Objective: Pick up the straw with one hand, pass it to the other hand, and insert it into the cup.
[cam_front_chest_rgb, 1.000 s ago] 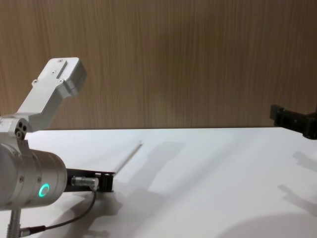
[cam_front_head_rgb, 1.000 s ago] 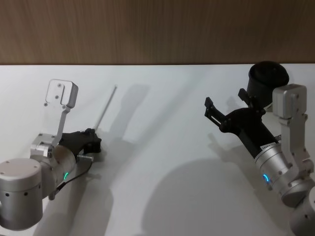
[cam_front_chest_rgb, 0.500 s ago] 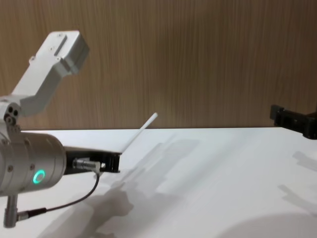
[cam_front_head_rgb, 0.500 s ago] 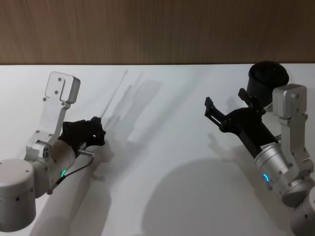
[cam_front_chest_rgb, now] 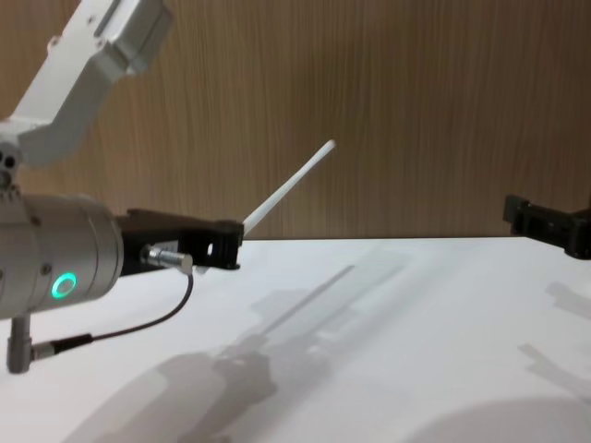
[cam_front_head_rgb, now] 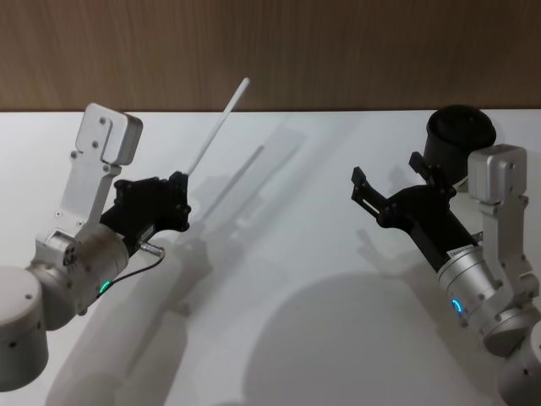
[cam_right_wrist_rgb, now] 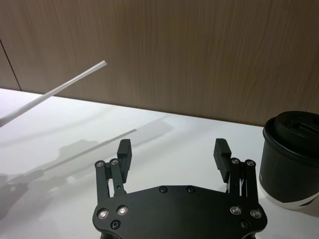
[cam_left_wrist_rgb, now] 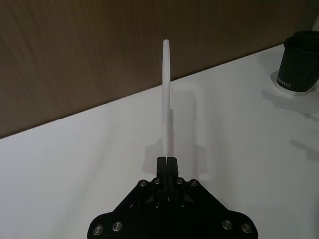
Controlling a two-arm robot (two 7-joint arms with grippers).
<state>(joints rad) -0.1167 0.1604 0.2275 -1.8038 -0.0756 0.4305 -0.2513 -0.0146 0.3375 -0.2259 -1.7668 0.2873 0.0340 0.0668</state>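
Observation:
My left gripper point(cam_front_head_rgb: 180, 179) point(cam_left_wrist_rgb: 167, 161) point(cam_front_chest_rgb: 236, 238) is shut on one end of the white straw point(cam_front_head_rgb: 216, 123) point(cam_left_wrist_rgb: 167, 99) point(cam_front_chest_rgb: 288, 187) point(cam_right_wrist_rgb: 55, 89), held in the air over the left of the table, its free end pointing up and toward the back wall. My right gripper point(cam_front_head_rgb: 387, 179) point(cam_right_wrist_rgb: 173, 151) hovers open at the right, nothing between its fingers. The black cup point(cam_front_head_rgb: 460, 135) point(cam_right_wrist_rgb: 290, 152) point(cam_left_wrist_rgb: 301, 61) with a lid stands on the table just behind the right gripper.
The white table point(cam_front_head_rgb: 279, 279) spreads between the two arms. A wooden wall point(cam_front_head_rgb: 270, 51) runs along its far edge. A thin black cable point(cam_front_chest_rgb: 138, 328) loops under the left arm.
The left arm has lifted the straw off the table and raised it, its free end now tilted up higher. The right arm has not moved.

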